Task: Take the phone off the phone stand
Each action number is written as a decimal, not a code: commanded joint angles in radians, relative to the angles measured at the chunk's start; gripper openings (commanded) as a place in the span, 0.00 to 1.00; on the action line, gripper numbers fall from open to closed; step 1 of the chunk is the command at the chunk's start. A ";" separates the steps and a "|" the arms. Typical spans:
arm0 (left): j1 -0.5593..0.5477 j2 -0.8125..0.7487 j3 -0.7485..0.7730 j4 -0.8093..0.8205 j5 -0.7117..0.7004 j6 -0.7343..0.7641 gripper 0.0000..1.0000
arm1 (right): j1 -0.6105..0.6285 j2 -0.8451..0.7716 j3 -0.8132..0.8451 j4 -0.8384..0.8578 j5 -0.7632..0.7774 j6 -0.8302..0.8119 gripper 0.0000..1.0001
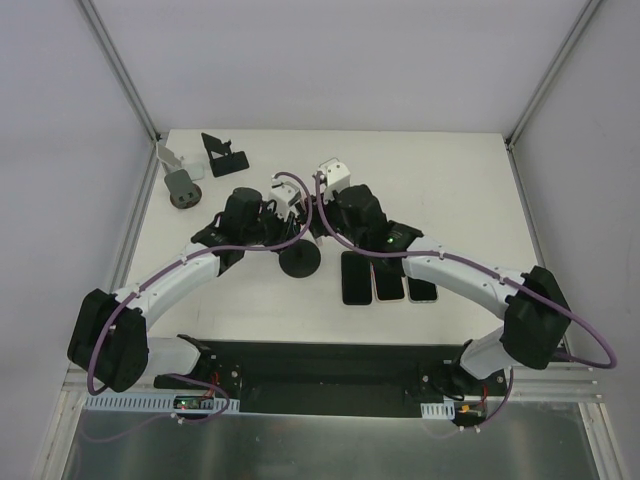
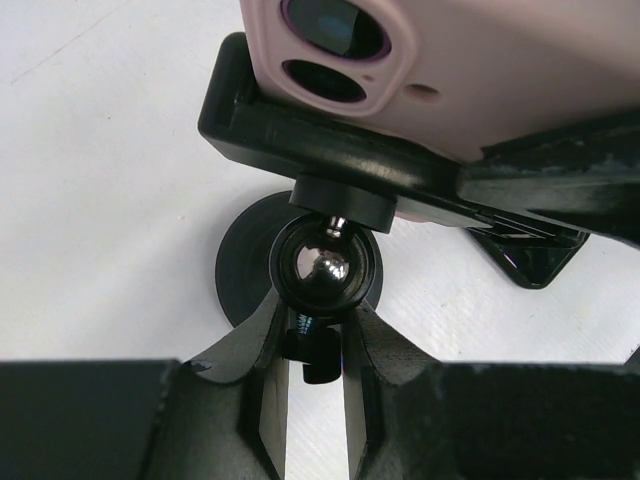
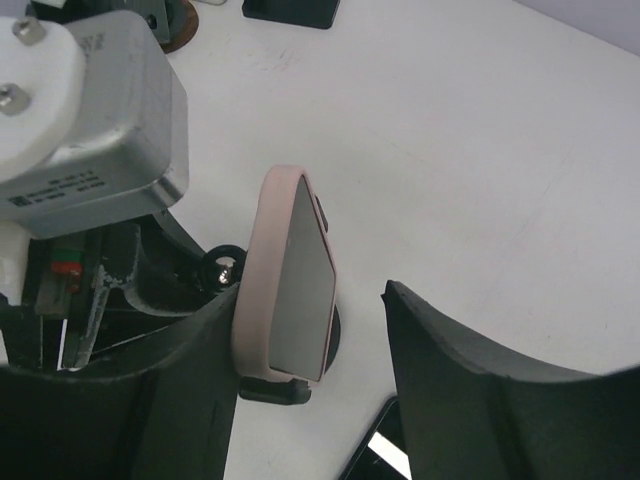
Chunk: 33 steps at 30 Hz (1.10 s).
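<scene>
The phone, in a pink case, sits upright in the black clamp of a phone stand with a round base. In the left wrist view its camera end shows at the top. My left gripper is shut on the stand's neck, just under the ball joint. My right gripper is open and straddles the phone; its left finger lies against the phone's back and its right finger stands well apart. In the top view both grippers meet over the stand and hide the phone.
Three phones lie flat side by side just right of the stand; one corner shows under my right gripper. Two other stands sit at the back left. The table's white surface extends to the frame posts.
</scene>
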<state>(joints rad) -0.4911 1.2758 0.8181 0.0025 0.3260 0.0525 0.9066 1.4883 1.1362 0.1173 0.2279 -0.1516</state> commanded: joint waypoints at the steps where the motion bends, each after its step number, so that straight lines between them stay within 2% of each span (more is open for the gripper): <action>1: -0.012 -0.027 -0.008 -0.006 -0.033 -0.051 0.00 | -0.002 0.026 0.066 0.102 0.068 -0.043 0.55; 15: -0.017 -0.027 0.001 -0.006 -0.096 -0.098 0.00 | 0.008 0.109 0.073 0.151 0.071 -0.123 0.29; 16: -0.017 -0.027 0.003 -0.006 -0.099 -0.100 0.00 | 0.009 0.109 0.070 0.144 0.067 -0.128 0.20; 18: -0.017 -0.024 0.013 -0.009 -0.129 -0.144 0.00 | 0.012 0.104 0.059 0.128 0.059 -0.132 0.11; 19: -0.017 -0.010 0.022 -0.022 -0.174 -0.169 0.00 | 0.014 0.092 0.053 0.119 0.057 -0.132 0.01; 22: -0.014 0.037 0.082 -0.102 -0.276 -0.278 0.00 | 0.025 0.057 0.016 0.099 0.051 -0.137 0.01; 27: 0.000 0.069 0.112 -0.130 -0.366 -0.397 0.00 | 0.055 -0.005 -0.053 0.059 0.077 -0.146 0.01; 33: 0.037 0.066 0.119 -0.162 -0.421 -0.468 0.00 | 0.066 -0.085 -0.147 0.024 0.137 -0.131 0.01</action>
<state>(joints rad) -0.5243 1.3277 0.9012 -0.1230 0.1394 -0.3111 0.9535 1.5139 1.0611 0.2825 0.3206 -0.2481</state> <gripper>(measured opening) 0.189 0.153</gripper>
